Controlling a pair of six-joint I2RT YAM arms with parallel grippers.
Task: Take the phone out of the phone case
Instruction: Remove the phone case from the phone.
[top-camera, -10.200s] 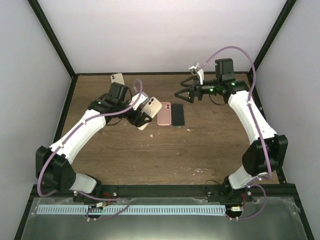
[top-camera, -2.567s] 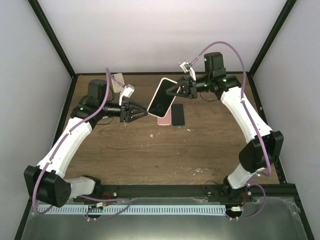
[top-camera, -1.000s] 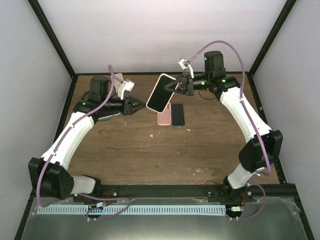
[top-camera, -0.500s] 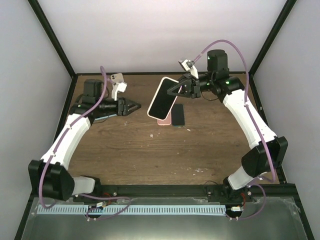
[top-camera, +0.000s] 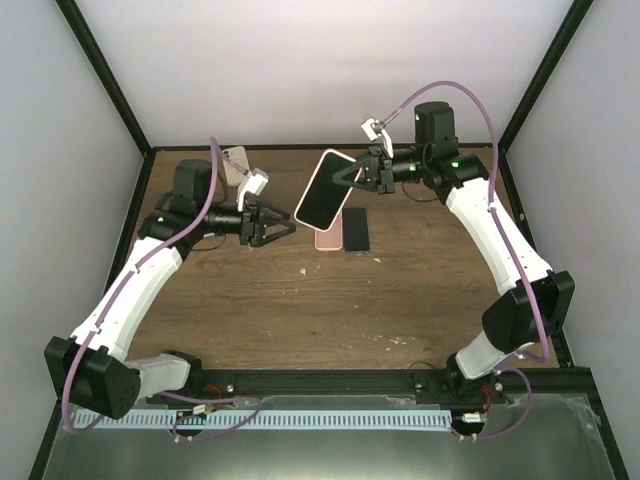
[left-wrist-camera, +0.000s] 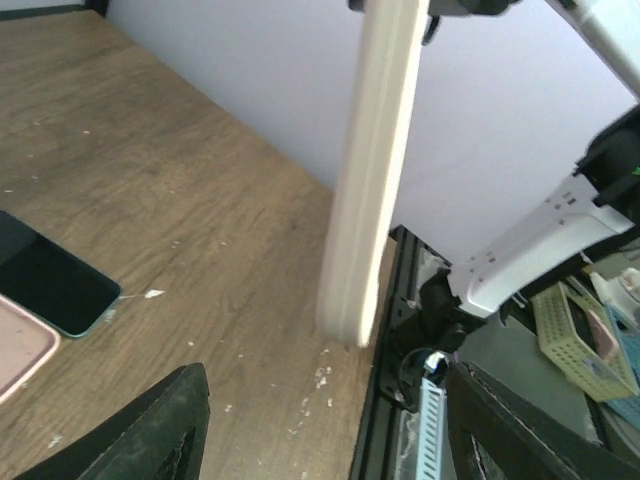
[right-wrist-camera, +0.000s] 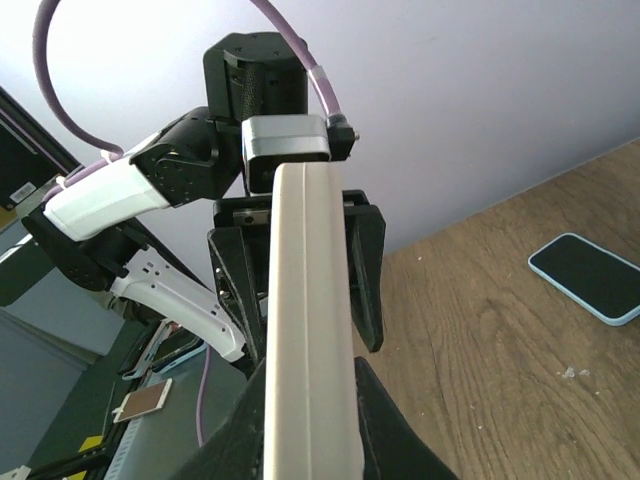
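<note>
Right gripper (top-camera: 350, 180) clenches the phone (top-camera: 322, 192), held tilted in the air over the table (top-camera: 300, 310); left gripper (top-camera: 284, 230) gapes empty beside it (should square up on the case (left-wrist-camera: 372, 170) edge before pinching).

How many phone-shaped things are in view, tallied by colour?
Cream: 2, the held cream phone and the cream phone at back left
Pink: 1, the pink case
Dark: 1, the dark phone
Blue: 1, the blue-cased phone at left
Total: at least 5

Left tool (top-camera: 284, 229) opened wider, dropped slightly, nearer the raised phone (top-camera: 322, 190)
</note>
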